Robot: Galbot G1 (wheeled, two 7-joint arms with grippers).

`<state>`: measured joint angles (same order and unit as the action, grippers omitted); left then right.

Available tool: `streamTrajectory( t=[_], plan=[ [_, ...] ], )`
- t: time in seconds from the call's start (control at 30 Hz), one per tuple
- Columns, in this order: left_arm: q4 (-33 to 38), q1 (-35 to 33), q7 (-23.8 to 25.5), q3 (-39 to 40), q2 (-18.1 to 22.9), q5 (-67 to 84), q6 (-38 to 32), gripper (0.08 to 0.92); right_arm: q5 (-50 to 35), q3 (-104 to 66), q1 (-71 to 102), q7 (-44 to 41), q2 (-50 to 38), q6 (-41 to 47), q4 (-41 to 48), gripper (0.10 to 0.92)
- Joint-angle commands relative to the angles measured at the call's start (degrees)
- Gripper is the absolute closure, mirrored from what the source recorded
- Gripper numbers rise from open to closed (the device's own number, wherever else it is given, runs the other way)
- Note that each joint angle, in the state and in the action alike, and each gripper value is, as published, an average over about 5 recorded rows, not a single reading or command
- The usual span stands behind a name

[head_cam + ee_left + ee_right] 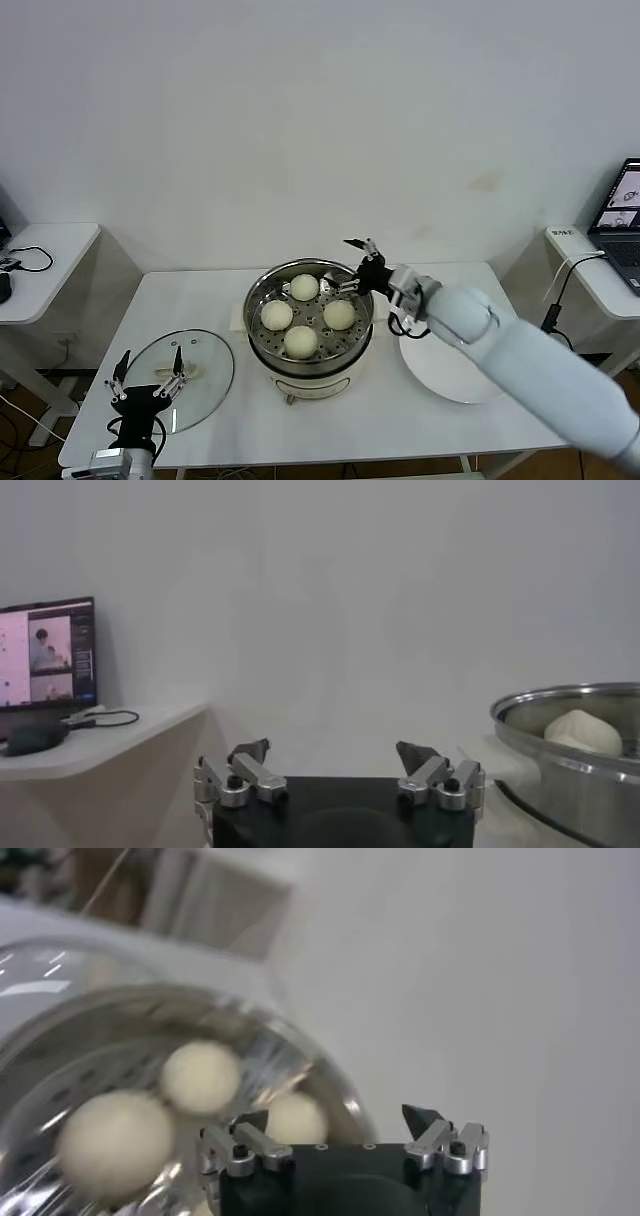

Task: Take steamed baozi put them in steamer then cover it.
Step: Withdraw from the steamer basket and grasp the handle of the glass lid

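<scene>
Flanking steamer (310,345)'s rim: right gripper (352,266)

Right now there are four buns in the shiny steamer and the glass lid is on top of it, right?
Not quite. Four buns do sit in the steamer, but the glass lid lies on the table to its left, as the head view shows.

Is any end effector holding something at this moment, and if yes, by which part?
Nothing is held. The right end effector is open above the steamer rim; the left end effector is open over the cover, not gripping it.
</scene>
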<state>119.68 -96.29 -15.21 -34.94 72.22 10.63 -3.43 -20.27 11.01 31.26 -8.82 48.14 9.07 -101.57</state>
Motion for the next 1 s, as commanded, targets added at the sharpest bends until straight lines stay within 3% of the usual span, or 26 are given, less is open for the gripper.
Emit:
streamTrajectory(
  t=[0.03,0.33,0.7,1.0],
  plan=[
    [-3.8,0.6,-1.0,0.5,0.7,-9.8,-1.4,0.177,3.3,-45.4,39.8,0.8,15.6,-22.5,-3.1,0.203],
    [-12.1,3.1,-2.3,-2.5,-2.2,-38.3,-1.8,0.177,1.3,-58.8,49.5,-1.1,27.2,-20.6,-4.6,0.203],
    [-17.2,-0.1,-2.2,-7.6,-6.5,-74.4,-4.5,0.177,3.1,-62.3,53.9,1.4,29.0,-20.1,-5.3,0.203],
    [-21.4,2.0,-2.5,-6.1,-6.2,-85.0,-5.2,0.177,3.4,-63.1,54.9,1.7,29.3,-19.6,-6.4,0.203]
  ],
)
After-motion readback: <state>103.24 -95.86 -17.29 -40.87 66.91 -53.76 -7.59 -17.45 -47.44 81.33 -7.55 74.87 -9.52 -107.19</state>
